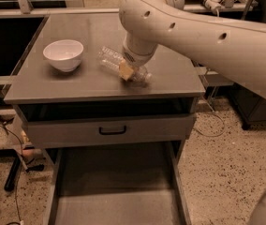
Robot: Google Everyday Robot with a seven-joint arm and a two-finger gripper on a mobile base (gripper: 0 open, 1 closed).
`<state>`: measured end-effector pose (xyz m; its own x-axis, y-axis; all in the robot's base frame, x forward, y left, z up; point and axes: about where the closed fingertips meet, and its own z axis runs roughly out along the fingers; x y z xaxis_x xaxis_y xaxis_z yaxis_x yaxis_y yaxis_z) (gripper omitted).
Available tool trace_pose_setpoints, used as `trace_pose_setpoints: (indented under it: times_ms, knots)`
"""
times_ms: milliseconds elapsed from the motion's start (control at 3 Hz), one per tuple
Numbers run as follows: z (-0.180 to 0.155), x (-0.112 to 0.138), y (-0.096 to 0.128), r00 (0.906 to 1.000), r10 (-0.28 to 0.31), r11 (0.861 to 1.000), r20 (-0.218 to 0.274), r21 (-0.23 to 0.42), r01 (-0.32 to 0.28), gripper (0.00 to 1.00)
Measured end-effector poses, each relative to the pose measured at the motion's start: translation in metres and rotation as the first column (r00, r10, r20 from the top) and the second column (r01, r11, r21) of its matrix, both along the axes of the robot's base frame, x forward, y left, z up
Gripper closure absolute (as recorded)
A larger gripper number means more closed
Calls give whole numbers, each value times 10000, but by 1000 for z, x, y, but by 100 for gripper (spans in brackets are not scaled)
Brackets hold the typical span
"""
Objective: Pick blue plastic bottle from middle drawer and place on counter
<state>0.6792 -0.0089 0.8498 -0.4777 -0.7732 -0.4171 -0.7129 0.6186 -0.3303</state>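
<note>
The blue plastic bottle (110,58) is a clear ribbed bottle lying tilted on its side at the counter (91,29), right of centre near the front. My gripper (128,71) comes down from the big white arm and is opening at the bottle's middle, with one tan finger pad (125,70) showing against it. I cannot tell whether the bottle rests on the counter or hangs just above it. The middle drawer (116,177) is pulled out below, its grey floor bare.
A white bowl (63,54) stands on the counter's left side, a short way left of the bottle. The upper drawer front with a black handle (112,131) sits slightly open under the counter. Speckled floor lies to the right, cables and a black bar to the left.
</note>
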Motion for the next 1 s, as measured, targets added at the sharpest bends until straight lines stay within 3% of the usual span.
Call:
trace_pose_setpoints:
  times_ms: [1000]
  knots:
    - [0,0,0,10000,0,10000,0,0,0,12]
